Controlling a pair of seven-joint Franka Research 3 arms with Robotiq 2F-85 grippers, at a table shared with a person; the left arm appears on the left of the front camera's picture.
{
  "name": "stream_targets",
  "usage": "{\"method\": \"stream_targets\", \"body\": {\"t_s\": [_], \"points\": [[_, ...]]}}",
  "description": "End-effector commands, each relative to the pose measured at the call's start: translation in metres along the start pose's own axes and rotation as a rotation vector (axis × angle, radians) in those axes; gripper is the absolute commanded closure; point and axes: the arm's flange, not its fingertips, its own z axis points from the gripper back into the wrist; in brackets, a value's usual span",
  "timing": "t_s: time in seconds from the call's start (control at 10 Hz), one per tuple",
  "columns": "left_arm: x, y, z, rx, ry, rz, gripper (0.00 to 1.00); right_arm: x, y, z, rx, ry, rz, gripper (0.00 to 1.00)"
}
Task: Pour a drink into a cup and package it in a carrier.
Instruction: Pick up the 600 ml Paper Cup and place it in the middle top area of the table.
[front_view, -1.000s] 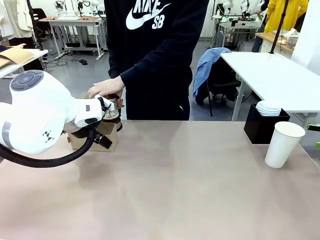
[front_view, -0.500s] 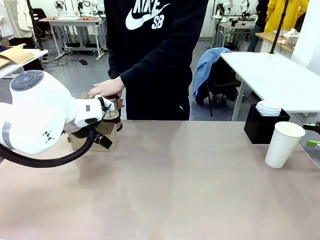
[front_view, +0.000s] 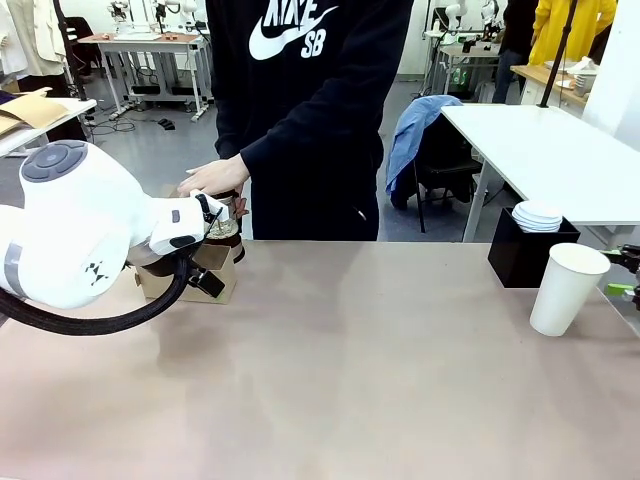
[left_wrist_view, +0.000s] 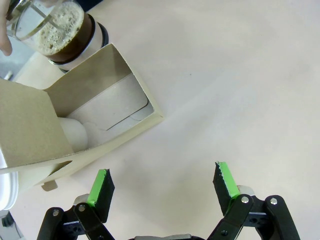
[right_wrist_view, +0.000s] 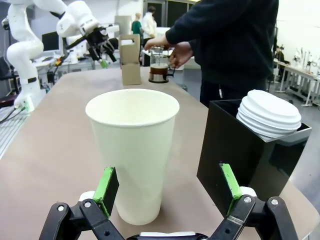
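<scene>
Beige tabletop spans the front view, with a person in a black hoodie standing at its far edge. The white left arm reaches in over the table's left side. Far to the right sits a black box holding a stack of white lids. The brown cardboard carrier stands at the far left, partly hidden behind the left arm. The cup, white, upright and lidless, stands just in front of the black box. The glass jar stands touching or just beside the carrier on its far side. The drink inside it is dark brown under a foamy top, and the person's hand rests on the jar's top. The left gripper hangs released over bare table just beside the carrier, with nothing between its green pads. The right gripper is also spread wide and empty, the cup just ahead of its fingers and not touched.
</scene>
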Motion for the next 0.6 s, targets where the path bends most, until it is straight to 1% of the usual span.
{"method": "stream_targets", "body": {"t_s": [0.0, 0.3, 0.5], "points": [[0.0, 0.0, 0.0, -0.001, 0.0, 0.001, 0.0, -0.007, 0.01, -0.012, 0.025, 0.024, 0.033, 0.0], [0.0, 0.0, 0.0, -0.001, 0.0, 0.001, 0.0, -0.01, 0.016, -0.015, 0.051, 0.019, 0.016, 0.0], [0.0, 0.0, 0.0, -0.001, 0.0, 0.001, 0.0, -0.014, 0.017, -0.024, 0.072, 0.02, 0.009, 0.0]]}}
